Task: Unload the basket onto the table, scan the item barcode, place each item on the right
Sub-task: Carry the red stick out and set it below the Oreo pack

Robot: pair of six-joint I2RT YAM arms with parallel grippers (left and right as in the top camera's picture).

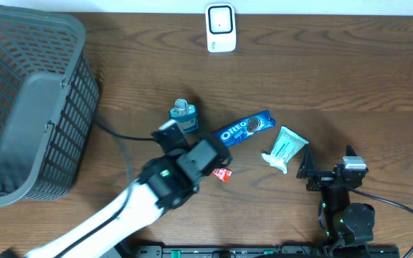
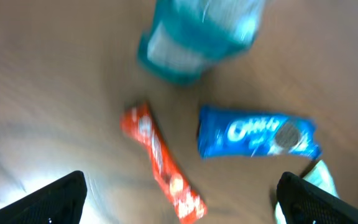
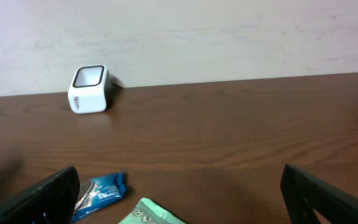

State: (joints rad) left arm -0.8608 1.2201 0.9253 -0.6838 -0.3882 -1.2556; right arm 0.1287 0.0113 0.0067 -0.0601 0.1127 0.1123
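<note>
The left claw [image 2: 180,186] is spread wide and empty above the brown wooden tabletop [image 1: 335,72]; a red foil snack bar [image 2: 163,165] is seen lying under it, just beside a blue Oreo biscuit packet [image 2: 257,134] and near a teal plastic bottle [image 2: 197,37]. The right claw [image 3: 179,186] is likewise held wide and empty, near a pale green sachet [image 1: 285,147]. The white box-shaped barcode scanner [image 1: 221,28] is set at the far edge, well apart from the items.

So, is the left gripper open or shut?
Open: the left gripper holds nothing, and its fingers stand far apart in the wrist view; the red snack bar and Oreo pack lie on the table beneath.
</note>
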